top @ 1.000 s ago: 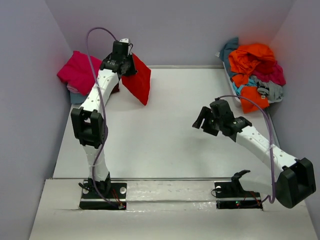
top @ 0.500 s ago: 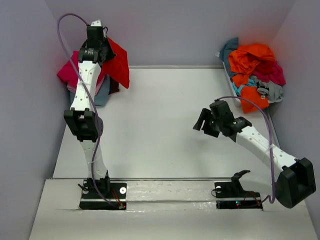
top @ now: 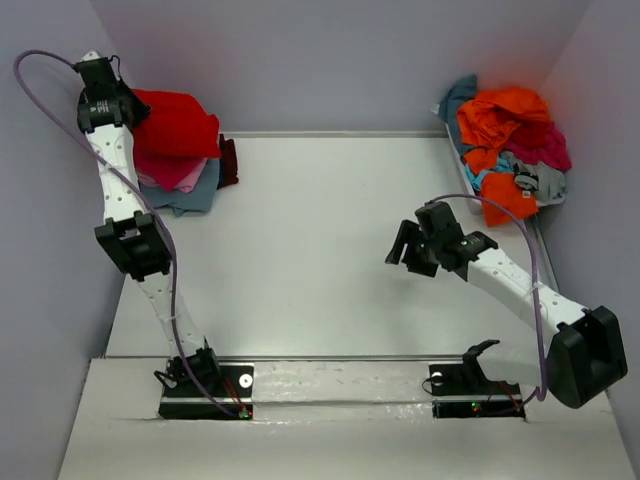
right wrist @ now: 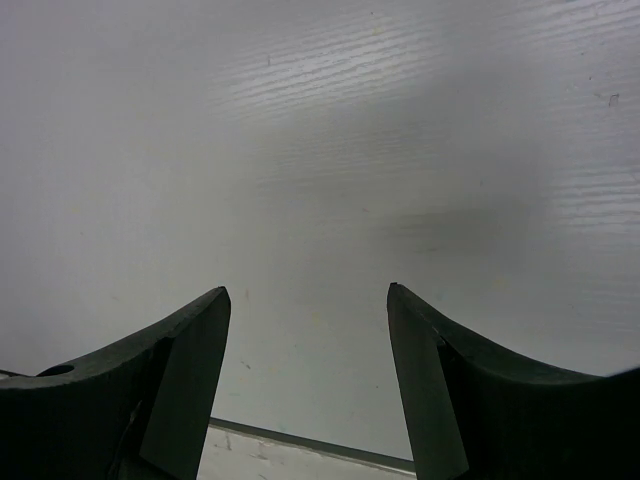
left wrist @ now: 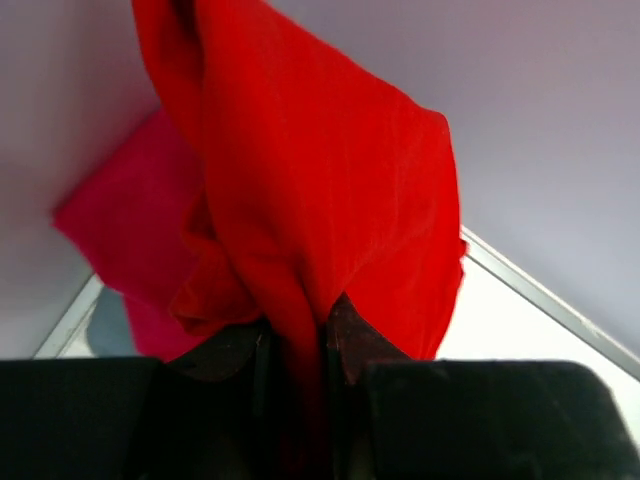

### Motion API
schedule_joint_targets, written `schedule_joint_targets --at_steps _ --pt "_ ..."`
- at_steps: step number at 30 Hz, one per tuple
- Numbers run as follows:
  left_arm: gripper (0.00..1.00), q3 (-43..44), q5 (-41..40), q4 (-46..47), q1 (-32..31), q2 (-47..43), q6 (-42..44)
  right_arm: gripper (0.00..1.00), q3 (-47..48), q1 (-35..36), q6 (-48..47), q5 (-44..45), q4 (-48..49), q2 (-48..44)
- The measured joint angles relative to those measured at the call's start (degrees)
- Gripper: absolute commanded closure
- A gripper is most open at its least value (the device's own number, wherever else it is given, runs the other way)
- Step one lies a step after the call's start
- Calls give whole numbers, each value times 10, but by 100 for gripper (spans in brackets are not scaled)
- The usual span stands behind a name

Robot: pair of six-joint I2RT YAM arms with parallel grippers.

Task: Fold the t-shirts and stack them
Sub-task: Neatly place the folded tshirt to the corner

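Observation:
My left gripper (top: pixel 128 108) is shut on a folded bright red t-shirt (top: pixel 178 122) and holds it over the stack at the far left corner. The stack shows a magenta shirt (top: pixel 165 168), a grey-blue shirt (top: pixel 197 194) and a maroon edge (top: pixel 230 163). In the left wrist view the red shirt (left wrist: pixel 320 180) is pinched in my left gripper (left wrist: pixel 298 345), with the magenta shirt (left wrist: pixel 130 230) below. A heap of unfolded shirts (top: pixel 510 140), orange, teal, magenta and grey, lies at the far right. My right gripper (top: pixel 402 246) is open and empty above the table (right wrist: pixel 309 295).
The white table (top: pixel 320 250) has lilac walls on three sides. The left arm stands tall along the left wall. A metal rail (top: pixel 330 358) runs along the near edge by the arm bases.
My left gripper has swung the red shirt from over the table's far left to the left, over the stack in the corner. The right arm has barely moved.

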Motion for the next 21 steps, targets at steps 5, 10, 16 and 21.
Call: schedule_joint_targets --at_steps 5,10,16,21 --pt "94 0 -6 -12 39 12 -21 30 0 0 -4 -5 0 17" --pt "94 0 -35 -26 34 21 -33 30 0 0 -6 -19 4 24" --pt "94 1 -89 -49 26 38 -47 30 0 0 -8 -33 8 29" --pt "94 0 -139 -72 28 49 -61 30 -2 0 -10 -45 17 30"
